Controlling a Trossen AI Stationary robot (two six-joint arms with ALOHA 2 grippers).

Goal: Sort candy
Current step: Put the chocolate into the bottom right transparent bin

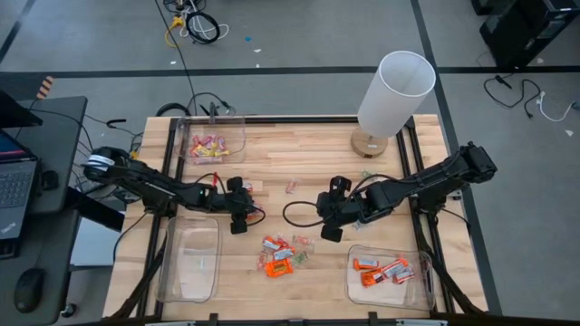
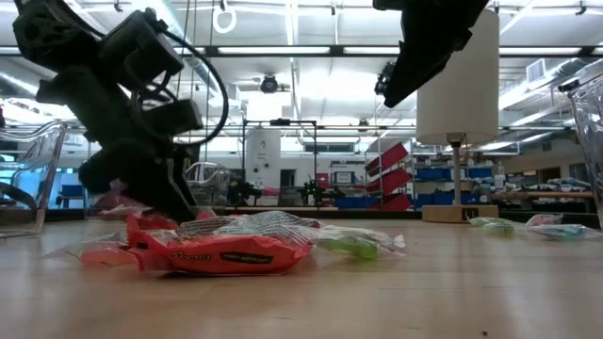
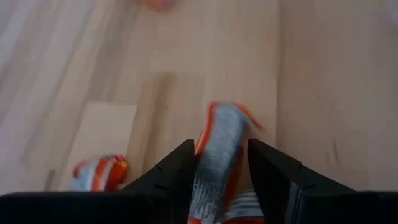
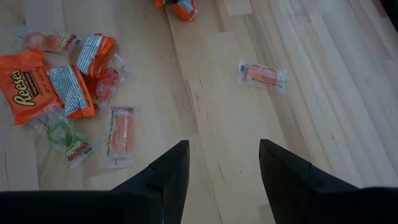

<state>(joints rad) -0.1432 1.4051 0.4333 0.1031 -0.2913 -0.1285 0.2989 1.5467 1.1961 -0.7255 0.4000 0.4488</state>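
A heap of wrapped candy (image 1: 281, 255) lies on the wooden table between the two arms, also in the low view (image 2: 221, 247). My left gripper (image 1: 241, 215) is low over the table, left of the heap, part open around an orange and grey candy (image 3: 219, 146). Another orange candy (image 3: 99, 173) lies beside it. My right gripper (image 1: 329, 224) hangs open above bare wood, right of the heap (image 4: 68, 81). A single pale candy (image 4: 263, 74) lies ahead of its fingers (image 4: 165, 177). My left gripper has the orange and grey candy between its two open fingers (image 3: 177, 171), which lie along the wrapper's long sides. The wrapper's far end (image 3: 233, 118) sticks out past the fingertips. The fingers slant down toward the table. Whether the candy rests on the wood, I cannot tell.
A clear bin (image 1: 214, 145) with pink and yellow sweets stands at the far left, a clear bin (image 1: 188, 263) at the near left, and a bin (image 1: 390, 272) with orange sweets at the near right. A white lamp (image 1: 391, 91) stands at the far right.
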